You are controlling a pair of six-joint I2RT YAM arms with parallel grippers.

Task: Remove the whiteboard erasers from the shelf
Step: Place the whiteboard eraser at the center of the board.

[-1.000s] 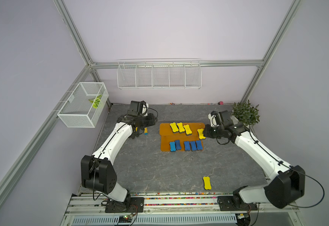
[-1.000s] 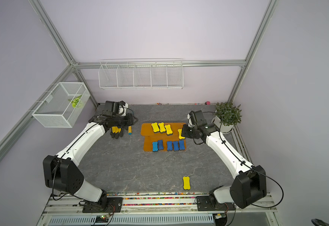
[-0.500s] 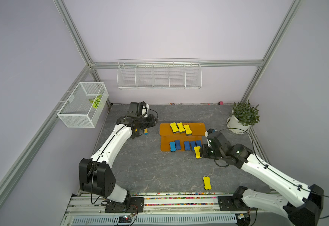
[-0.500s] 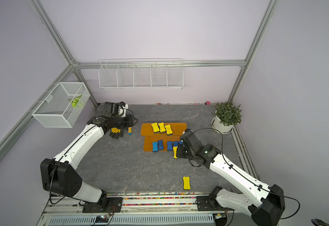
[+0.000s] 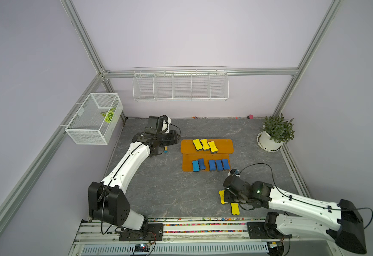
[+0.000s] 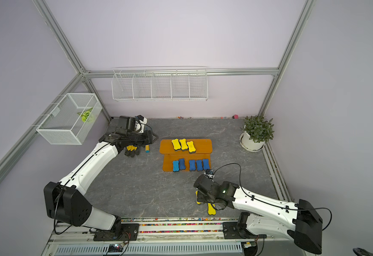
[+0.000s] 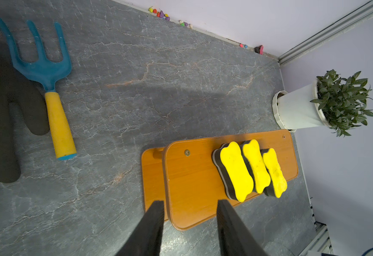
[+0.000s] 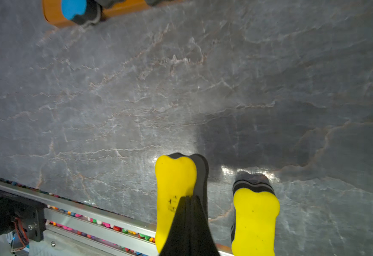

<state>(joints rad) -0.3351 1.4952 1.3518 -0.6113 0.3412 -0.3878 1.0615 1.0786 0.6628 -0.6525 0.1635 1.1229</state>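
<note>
The orange shelf (image 5: 225, 144) stands mid-table in both top views. Three yellow erasers (image 5: 204, 144) lie on its upper board, several blue erasers (image 5: 212, 165) on its lower board. My right gripper (image 5: 226, 195) is low near the front rail, shut on a yellow eraser (image 8: 172, 181) that hangs on edge. Another yellow eraser (image 8: 255, 217) lies flat on the table right beside it. My left gripper (image 7: 190, 205) hovers open and empty just off the shelf's left end (image 7: 181, 177).
A blue garden fork (image 7: 48, 73) and a yellow-and-black glove (image 7: 8, 110) lie under the left arm. A potted plant (image 5: 274, 133) stands back right. Wire baskets (image 5: 181, 86) hang on the walls. The metal rail (image 5: 203, 221) borders the front.
My right arm has swung from the shelf's right end down to the front of the table, carrying a yellow eraser off the upper board. The left arm has barely shifted.
</note>
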